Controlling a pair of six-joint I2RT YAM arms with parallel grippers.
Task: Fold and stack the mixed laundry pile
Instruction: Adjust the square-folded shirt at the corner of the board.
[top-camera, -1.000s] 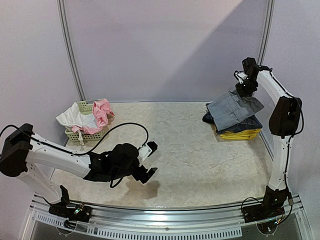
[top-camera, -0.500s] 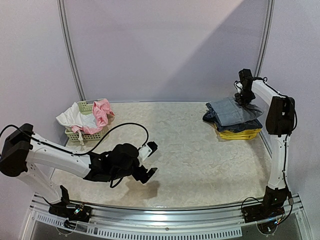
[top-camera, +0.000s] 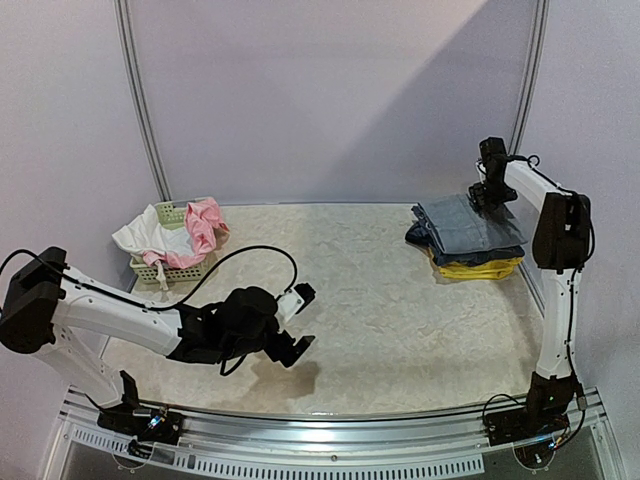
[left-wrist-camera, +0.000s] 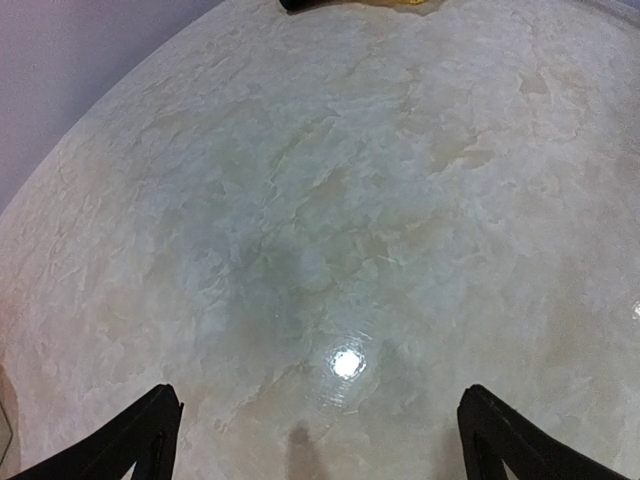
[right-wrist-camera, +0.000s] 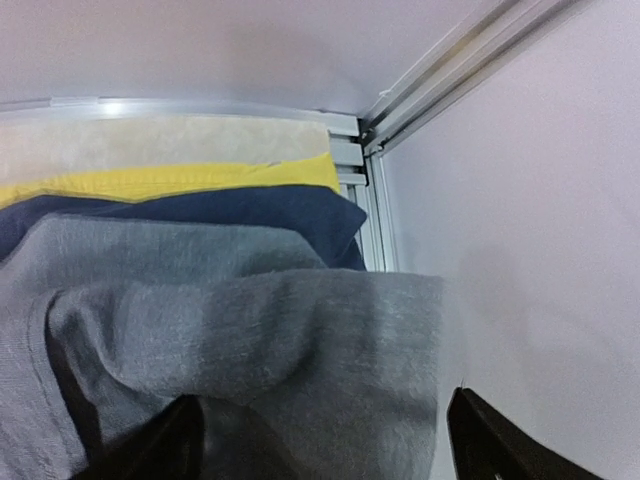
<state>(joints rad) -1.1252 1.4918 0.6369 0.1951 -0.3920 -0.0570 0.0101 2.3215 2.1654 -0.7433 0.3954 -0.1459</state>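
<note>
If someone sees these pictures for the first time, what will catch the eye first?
The folded stack at the far right, grey over navy over yellow, with the right gripper open over it. Then the basket at the far left, heaped with pink and white clothes.

The left gripper (left-wrist-camera: 320, 440) is hovering over the marbled table (left-wrist-camera: 330, 200), its black fingertips (left-wrist-camera: 140, 440) standing wide apart. A light spot (left-wrist-camera: 347, 363) is glinting between them, and yellow cloth (left-wrist-camera: 400, 4) is peeking in at the table's far edge.
</note>
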